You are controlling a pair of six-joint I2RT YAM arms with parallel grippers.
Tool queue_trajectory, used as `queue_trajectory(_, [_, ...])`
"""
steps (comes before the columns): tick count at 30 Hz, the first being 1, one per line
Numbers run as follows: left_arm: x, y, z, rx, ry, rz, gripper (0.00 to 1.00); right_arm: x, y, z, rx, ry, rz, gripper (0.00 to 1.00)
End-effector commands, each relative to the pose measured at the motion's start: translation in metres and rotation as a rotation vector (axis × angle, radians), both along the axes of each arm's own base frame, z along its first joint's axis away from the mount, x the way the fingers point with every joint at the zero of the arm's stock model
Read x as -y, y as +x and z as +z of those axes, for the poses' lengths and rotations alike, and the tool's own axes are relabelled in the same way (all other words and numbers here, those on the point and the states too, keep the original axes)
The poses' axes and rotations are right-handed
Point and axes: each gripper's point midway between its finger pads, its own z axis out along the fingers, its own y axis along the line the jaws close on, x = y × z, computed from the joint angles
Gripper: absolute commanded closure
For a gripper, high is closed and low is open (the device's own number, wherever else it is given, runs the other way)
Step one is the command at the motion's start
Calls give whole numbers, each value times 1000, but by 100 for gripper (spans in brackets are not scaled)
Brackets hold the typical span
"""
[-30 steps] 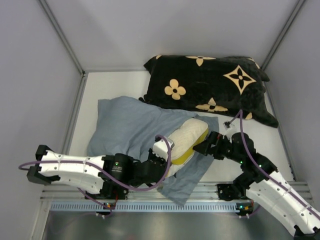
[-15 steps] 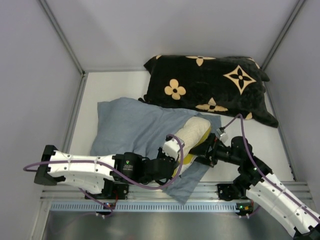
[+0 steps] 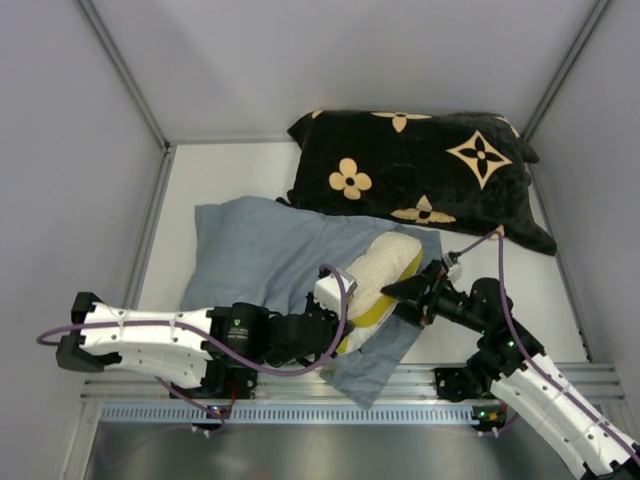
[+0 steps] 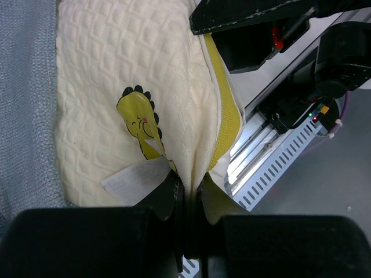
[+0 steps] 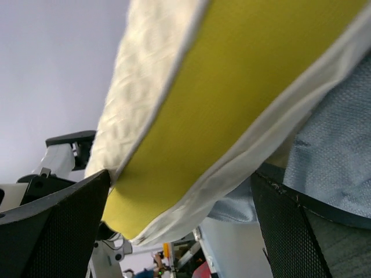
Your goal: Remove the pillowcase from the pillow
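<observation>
Cream pillow (image 4: 110, 75), white tag (image 4: 136, 176) unreadable: left jaws clenched on its edge, right jaws spread apart.

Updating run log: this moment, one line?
left tool shut on pillow | right tool open at pillow | pillow partly out of pillowcase

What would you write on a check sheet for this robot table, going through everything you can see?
Surface: white table.
Job's things: cream pillow sticks partly out of the grey-blue pillowcase.
Clutter: black cushion with tan flowers, at the back.
Grippers: left fingers shut on the pillow's corner by its white tag; right fingers open around the pillow's yellow edge.
Cables: left purple cable loops beside the pillow; right purple cable arcs above its arm.
Surroundings: grey walls; metal rail at the near edge.
</observation>
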Motion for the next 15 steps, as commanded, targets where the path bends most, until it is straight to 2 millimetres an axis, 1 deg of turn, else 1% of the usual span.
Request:
queue_trajectory(1, [12,-6,47,-33,-218,-10,100,4,14,5,5,57,-72,1])
queue_trajectory(3, [13,-7,48,-33,-221,-18,100,3,17,1,-14,53,-72,1])
queue_trajectory(4, [16,-8,47,-36,-215,-30,100,1,18,3,-2,56,-66,0])
queue_trajectory(5, [18,-9,46,-35,-209,-36,100,-1,21,-3,-24,35,-64,0])
queue_trajectory(6, [21,-10,48,-28,-208,-47,100,-2,23,-2,-11,32,-61,1])
queue_trajectory(7, [26,-12,44,-30,-193,-62,100,-5,26,-2,-16,31,-50,1])
queue_trajectory(9, [31,-13,43,-25,-181,-74,100,-8,28,5,-7,57,-40,0])
queue_trajectory(10, [34,-14,41,-26,-171,-77,100,-10,30,15,30,83,-37,0])
queue_trajectory(11, [35,-15,40,-30,-168,-82,100,-11,30,20,45,94,-35,0])
queue_trajectory(13, [38,-16,38,-33,-167,-89,100,-10,35,26,62,84,-51,0])
queue_trajectory(14, [39,-19,36,-37,-170,-104,100,-10,36,26,61,71,-51,1])
queue_trajectory(15, [43,-20,40,-33,-184,-116,100,-11,37,23,74,43,-45,1])
